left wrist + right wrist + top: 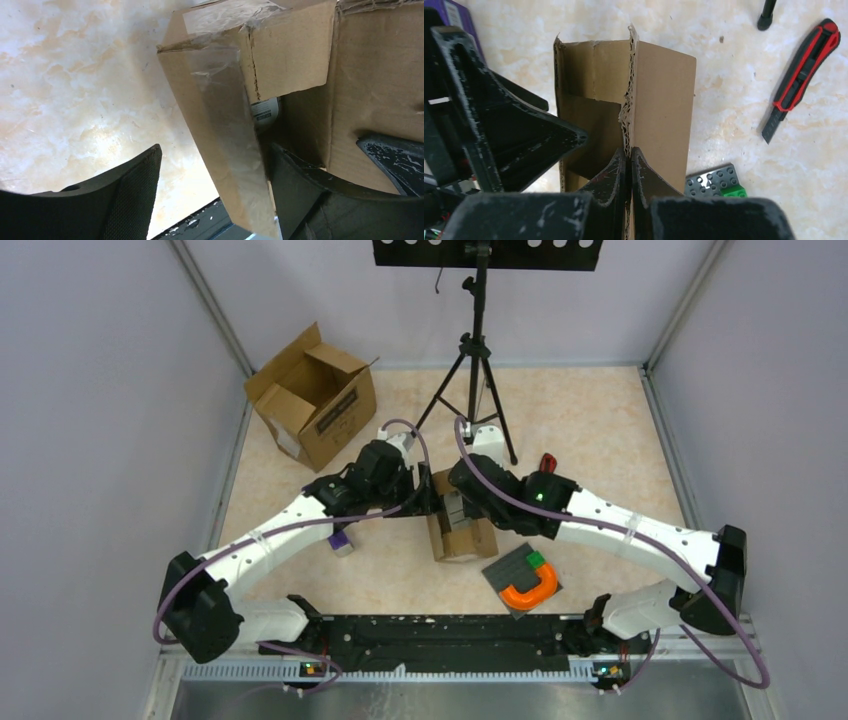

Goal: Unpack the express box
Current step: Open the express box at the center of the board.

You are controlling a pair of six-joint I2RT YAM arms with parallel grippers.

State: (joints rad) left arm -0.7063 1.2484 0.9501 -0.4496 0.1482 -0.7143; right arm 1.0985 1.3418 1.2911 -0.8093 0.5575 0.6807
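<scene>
- Top view: the express box (462,535) stands on the table (600,410), near its middle, between the two arms. Both wrists lean over the box. A bigger open carton (315,400) lies well apart, in the far left corner.
- Left wrist view: the left gripper (216,150) has its fingers wide, one on each side of the taped flap (220,125). The inner finger (310,195) is close to the cardboard and the outer one is apart from it, so nothing is held yet. A white labelled item (265,111) shows deep inside the box.
- Right wrist view: the right gripper (629,152) has its fingers pressed together on the torn upright flap (628,90). A box cutter (801,80) lies on the table to the side.
- Judgement: the step in hand seems to be to spread the flaps. To do it well, the left fingers should close low on the taped flap, near its fold, then pull outward slowly. The right should hold firm so that the box does not tip or slide.
</scene>
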